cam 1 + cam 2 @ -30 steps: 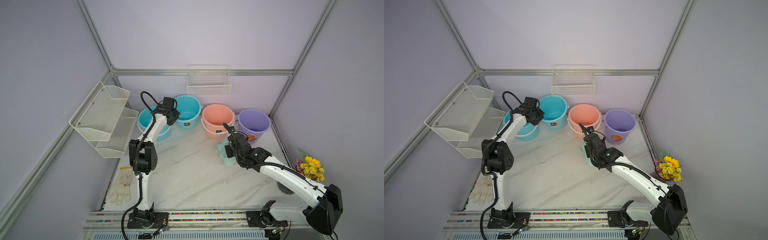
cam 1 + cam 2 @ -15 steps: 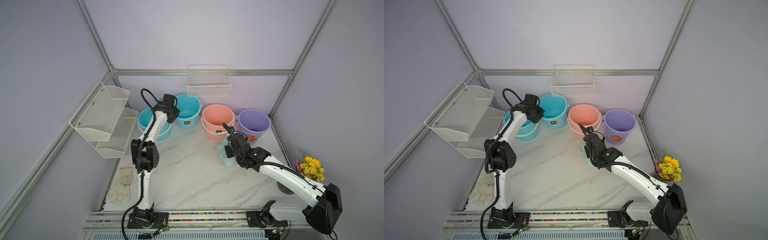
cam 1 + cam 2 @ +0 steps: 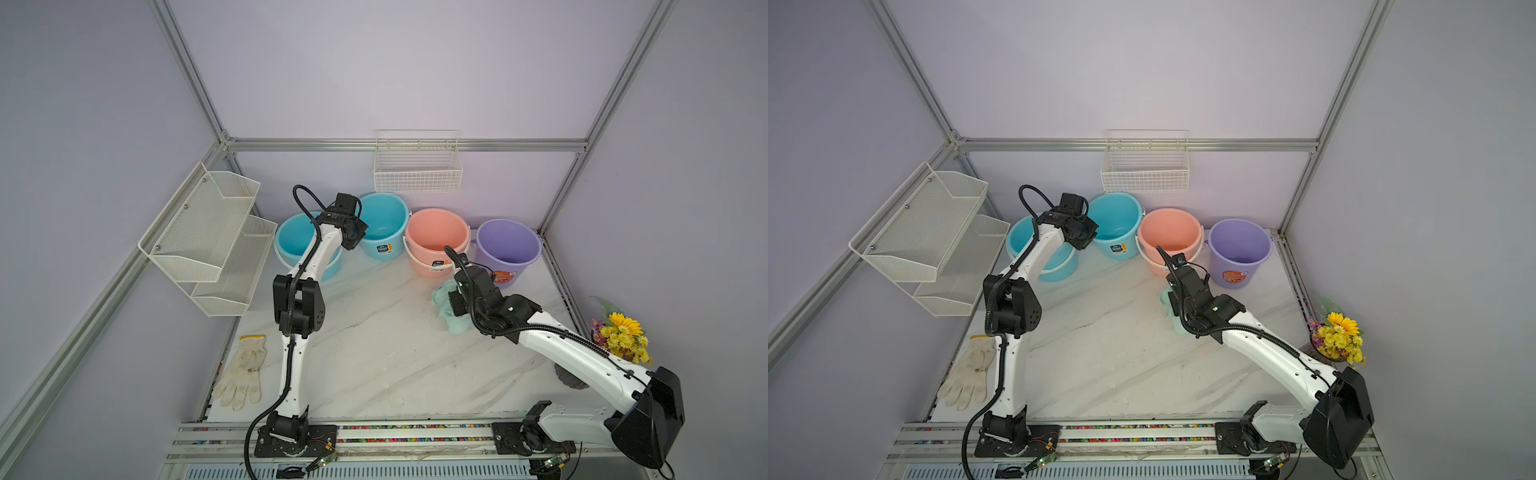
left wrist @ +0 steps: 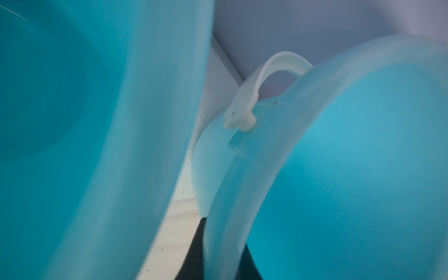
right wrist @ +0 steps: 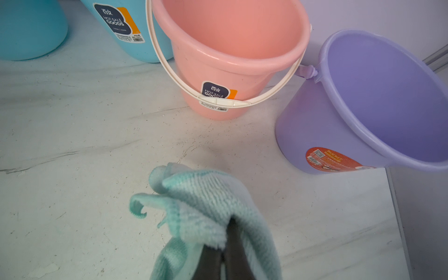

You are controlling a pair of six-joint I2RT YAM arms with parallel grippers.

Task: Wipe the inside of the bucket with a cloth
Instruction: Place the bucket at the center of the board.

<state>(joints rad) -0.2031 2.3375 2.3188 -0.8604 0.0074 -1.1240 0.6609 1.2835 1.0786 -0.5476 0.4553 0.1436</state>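
cloth (image 5: pixel 206 191) clamped in right gripper (image 5: pixel 230 232) | blue bucket (image 4: pixel 339 169) rim pinched by left gripper (image 3: pixel 352 240) | bucket is judged far-left of cloth

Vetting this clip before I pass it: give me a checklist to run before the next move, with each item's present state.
1. Cloth pinched in the right gripper: ok.
2. Left gripper closed on a blue bucket: ok, its rim sits between the jaws.
3. Cloth over a bucket mouth: not ok; it is over the table, short of the pink bucket.
4. Pink bucket's handle folded down, mouth clear: ok.
5. Which blue bucket is gripped: cannot tell.
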